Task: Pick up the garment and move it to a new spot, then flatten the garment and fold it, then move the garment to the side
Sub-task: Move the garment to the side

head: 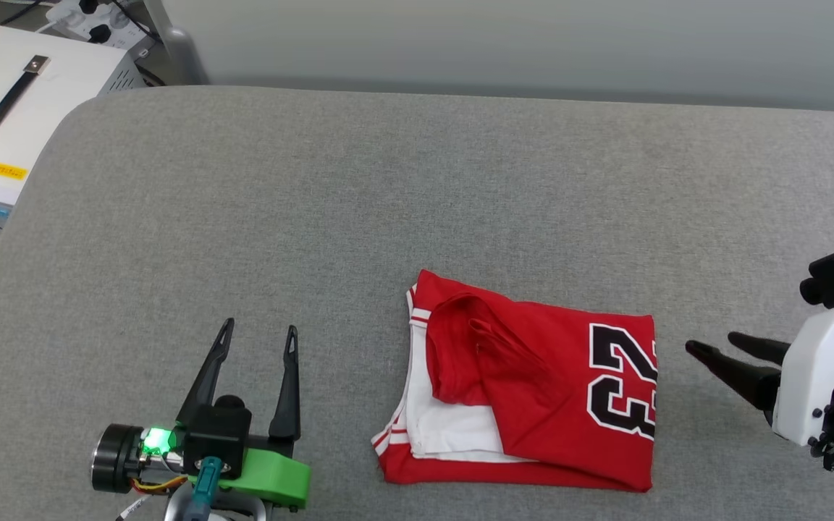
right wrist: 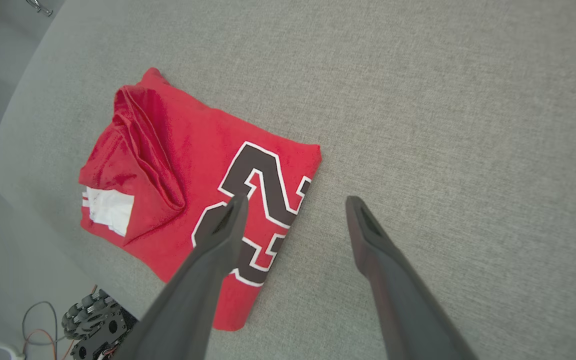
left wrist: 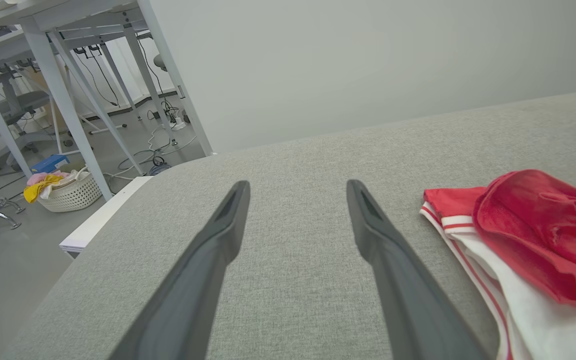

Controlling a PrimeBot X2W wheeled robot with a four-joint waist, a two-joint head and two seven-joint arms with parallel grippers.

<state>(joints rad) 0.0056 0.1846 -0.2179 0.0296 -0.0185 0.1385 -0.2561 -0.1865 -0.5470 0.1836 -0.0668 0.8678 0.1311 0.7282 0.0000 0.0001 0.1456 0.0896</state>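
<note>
The garment (head: 533, 383), a red T-shirt with white sleeve cloth and a black number 23, lies folded into a rough rectangle on the grey padded table (head: 316, 217), near its front edge. My left gripper (head: 258, 339) stands open to the left of it, fingers pointing away, nothing between them. My right gripper (head: 710, 344) is open just right of the garment's edge, fingers pointing left toward it, apart from the cloth. The left wrist view has the garment (left wrist: 533, 235) at the right of that gripper (left wrist: 295, 192). The right wrist view looks down on the garment (right wrist: 188, 175) past that gripper (right wrist: 293, 205).
A white equipment box (head: 11, 116) with a black handle sits off the table's far left corner. White desk legs (left wrist: 68, 100), cables and a white basket (left wrist: 70, 192) of cloths stand on the floor beyond the table's left end. A grey wall (head: 533, 43) runs behind the table.
</note>
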